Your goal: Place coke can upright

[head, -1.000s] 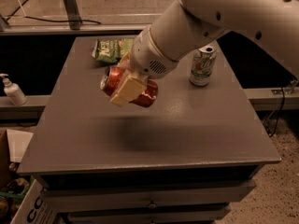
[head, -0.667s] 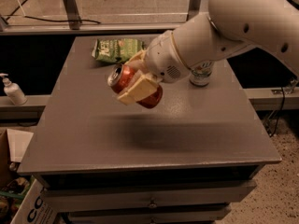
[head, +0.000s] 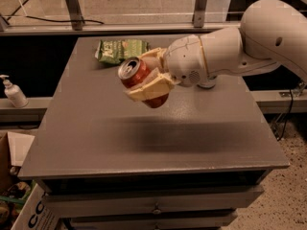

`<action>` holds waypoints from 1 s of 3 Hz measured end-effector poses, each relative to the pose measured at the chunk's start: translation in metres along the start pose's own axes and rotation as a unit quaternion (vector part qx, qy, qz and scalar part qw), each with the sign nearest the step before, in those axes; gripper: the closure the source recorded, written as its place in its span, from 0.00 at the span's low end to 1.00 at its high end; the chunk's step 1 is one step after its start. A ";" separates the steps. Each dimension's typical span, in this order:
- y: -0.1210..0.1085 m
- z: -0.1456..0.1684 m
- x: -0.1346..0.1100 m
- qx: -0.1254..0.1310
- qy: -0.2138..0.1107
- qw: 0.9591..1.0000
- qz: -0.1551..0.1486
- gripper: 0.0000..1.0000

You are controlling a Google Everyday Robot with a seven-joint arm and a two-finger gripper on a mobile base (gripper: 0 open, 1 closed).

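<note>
The coke can is red-orange with a silver top and pull tab. It is held in the air above the middle of the grey table, tilted, its top pointing up and to the left. My gripper is shut on the coke can, one cream finger in front of it and one behind. The white arm reaches in from the right. The white-and-green soda can is hidden behind the arm.
A green snack bag lies at the table's back left. A soap dispenser bottle stands on a ledge to the left. Drawers are below the table front. A cardboard box sits at the lower left.
The arm has lowered and swung over to the right, carrying the coke can slightly right. The can's top has turned more upward. The arm now covers the white-and-green can.
</note>
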State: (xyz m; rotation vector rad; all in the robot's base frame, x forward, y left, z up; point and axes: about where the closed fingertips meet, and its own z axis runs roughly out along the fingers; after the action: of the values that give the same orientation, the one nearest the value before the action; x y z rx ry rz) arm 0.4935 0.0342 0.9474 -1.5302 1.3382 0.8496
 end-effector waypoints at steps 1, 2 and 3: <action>0.000 0.000 0.000 0.000 0.000 1.000 0.000 1.00; 0.001 0.002 0.001 0.001 -0.053 0.999 0.001 1.00; 0.004 0.001 0.008 0.006 -0.134 0.991 0.001 1.00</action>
State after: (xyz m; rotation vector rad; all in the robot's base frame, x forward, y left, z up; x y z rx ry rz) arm 0.4909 0.0325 0.9392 -1.3513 1.1450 1.0082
